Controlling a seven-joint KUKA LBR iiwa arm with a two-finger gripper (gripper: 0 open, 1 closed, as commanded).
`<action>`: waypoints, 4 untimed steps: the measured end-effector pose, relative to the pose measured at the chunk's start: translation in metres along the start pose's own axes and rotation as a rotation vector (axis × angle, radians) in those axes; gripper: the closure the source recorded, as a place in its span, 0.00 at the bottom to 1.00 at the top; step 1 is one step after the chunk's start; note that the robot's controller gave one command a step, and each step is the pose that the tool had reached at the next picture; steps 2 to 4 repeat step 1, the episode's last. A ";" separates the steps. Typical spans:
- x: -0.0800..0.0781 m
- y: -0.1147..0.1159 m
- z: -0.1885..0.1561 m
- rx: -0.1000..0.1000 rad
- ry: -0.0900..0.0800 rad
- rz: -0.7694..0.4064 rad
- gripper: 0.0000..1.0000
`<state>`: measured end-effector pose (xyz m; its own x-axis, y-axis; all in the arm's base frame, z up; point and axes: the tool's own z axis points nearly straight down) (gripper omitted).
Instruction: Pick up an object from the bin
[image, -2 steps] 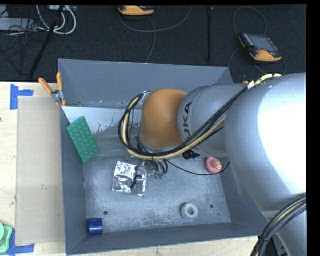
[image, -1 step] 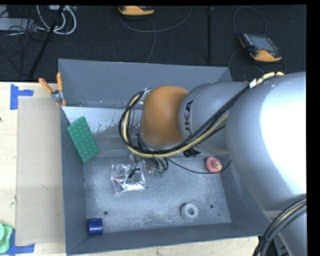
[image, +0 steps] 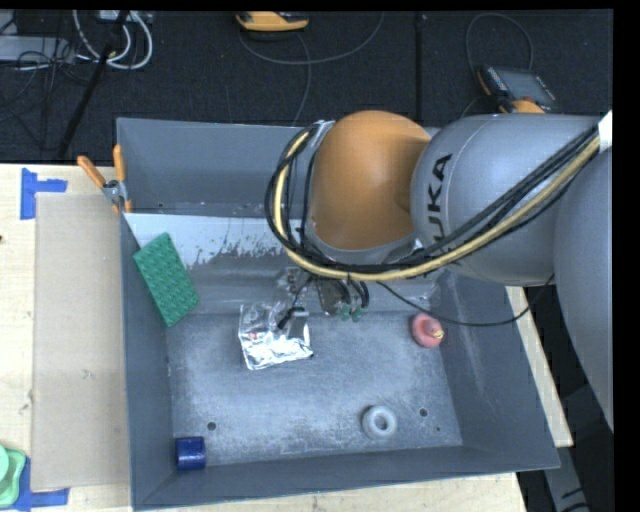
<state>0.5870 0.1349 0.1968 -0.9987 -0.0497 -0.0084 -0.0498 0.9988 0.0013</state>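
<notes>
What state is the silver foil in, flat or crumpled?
Crumpled: the silver foil shows creases and uneven folds all over.

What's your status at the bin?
Gripper low over crumpled foil wad, bin centre. Green plate, pink lump, grey ring, blue cap lie apart. Nothing blocking.

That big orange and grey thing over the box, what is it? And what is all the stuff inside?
It is a robot arm, seen from above by one camera. The orange dome is its cover. Its job: pick one thing out of the grey bin. Its gripper, a kind of hand, is right above crumpled silver foil in the middle; I cannot tell if it has grabbed it. Also inside: a green bumpy plate on the left, a small pink thing, a grey ring and a blue block.
</notes>
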 end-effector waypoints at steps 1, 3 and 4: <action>0.006 -0.003 -0.077 0.000 0.000 -0.471 1.00; 0.006 -0.003 -0.077 0.000 0.000 -0.471 1.00; 0.006 -0.003 -0.077 0.000 0.000 -0.471 1.00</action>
